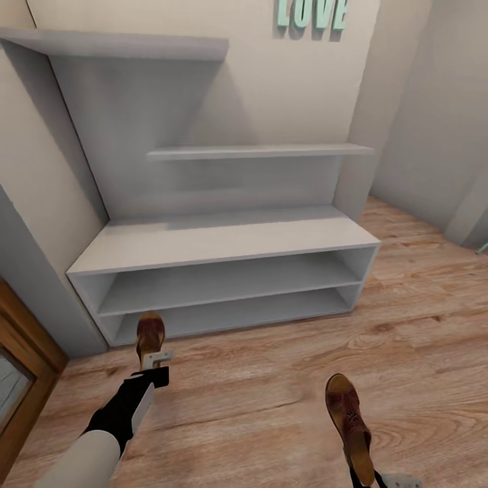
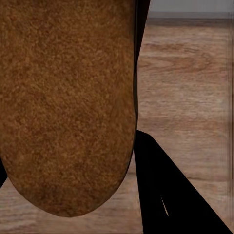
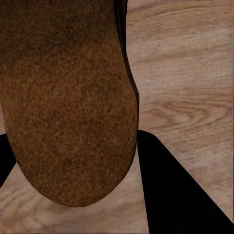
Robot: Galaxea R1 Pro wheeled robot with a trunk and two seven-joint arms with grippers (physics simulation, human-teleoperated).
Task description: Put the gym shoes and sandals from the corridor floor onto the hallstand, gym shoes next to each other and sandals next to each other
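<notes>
Each gripper grips one sandal—left gripper [image 1: 157,362] with its sandal [image 1: 150,335] (toe pointing far) nearest the hallstand [image 1: 224,240]; right sandal [image 1: 349,423] trails.

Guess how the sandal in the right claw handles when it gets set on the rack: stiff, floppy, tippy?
Sandal juts out of the right claw without sagging, so probably stiff. Flat sole suggests it lies stable, unlikely to roll. Its grainy texture likely resists sliding.
</notes>
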